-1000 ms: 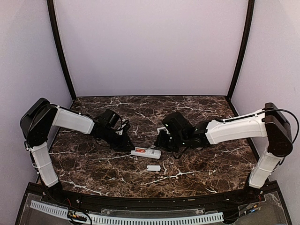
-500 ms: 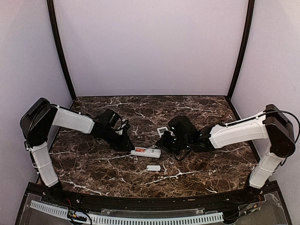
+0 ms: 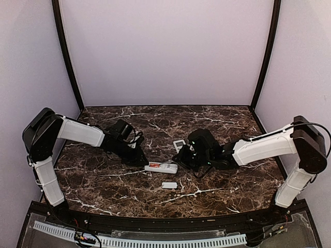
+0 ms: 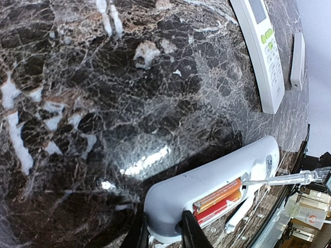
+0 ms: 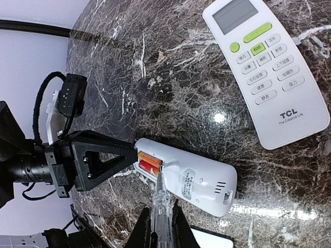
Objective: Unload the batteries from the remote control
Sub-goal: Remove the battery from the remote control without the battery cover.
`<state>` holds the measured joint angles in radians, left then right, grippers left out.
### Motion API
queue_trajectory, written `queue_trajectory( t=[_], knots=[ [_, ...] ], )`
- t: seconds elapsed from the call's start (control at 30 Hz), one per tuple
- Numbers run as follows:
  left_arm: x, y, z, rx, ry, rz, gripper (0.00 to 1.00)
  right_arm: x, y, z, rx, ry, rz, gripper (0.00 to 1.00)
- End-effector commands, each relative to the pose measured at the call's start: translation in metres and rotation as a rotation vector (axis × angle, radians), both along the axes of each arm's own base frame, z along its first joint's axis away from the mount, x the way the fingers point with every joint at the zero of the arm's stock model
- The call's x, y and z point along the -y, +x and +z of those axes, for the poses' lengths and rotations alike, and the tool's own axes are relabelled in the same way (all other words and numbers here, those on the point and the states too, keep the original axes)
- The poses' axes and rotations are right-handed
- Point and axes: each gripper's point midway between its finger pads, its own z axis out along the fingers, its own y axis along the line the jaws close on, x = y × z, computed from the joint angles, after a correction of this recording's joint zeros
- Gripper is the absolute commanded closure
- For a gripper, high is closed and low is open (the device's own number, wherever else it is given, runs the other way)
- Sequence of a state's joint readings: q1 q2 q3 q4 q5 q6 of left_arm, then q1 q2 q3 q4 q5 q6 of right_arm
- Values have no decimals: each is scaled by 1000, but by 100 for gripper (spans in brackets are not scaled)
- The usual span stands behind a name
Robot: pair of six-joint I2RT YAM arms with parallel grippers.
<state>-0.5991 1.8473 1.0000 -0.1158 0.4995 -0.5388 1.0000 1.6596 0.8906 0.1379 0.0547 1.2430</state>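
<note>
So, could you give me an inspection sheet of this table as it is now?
Surface: dark marbled table, glossy.
Job's things: white remote face down, back open, two red-orange batteries inside.
Clutter: second remote face up; loose white cover.
Grippers: left gripper shut on the open remote's end; right gripper shut on a clear tool, tip at the batteries.
Cables: black cable looped by the left gripper.
Surroundings: pale lilac walls, black corner posts.
</note>
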Motion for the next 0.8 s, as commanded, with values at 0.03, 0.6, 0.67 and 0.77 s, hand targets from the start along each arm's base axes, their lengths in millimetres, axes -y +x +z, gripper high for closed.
queue_trajectory(
  t=[0.03,0.6,0.67,0.77],
  knots=[
    [-8,-22,-31,-45,138,-44,79,-20,2,47,67,183,33,100],
    [-10,-29,-40,-12,242,-85,79,-17,4,54,90,204,22,100],
    [-10,-29,-41,-9,250,-89,79,-16,4,55,94,204,20,100],
    [-10,-30,-42,-10,251,-91,79,-12,4,54,93,190,8,100]
  ],
)
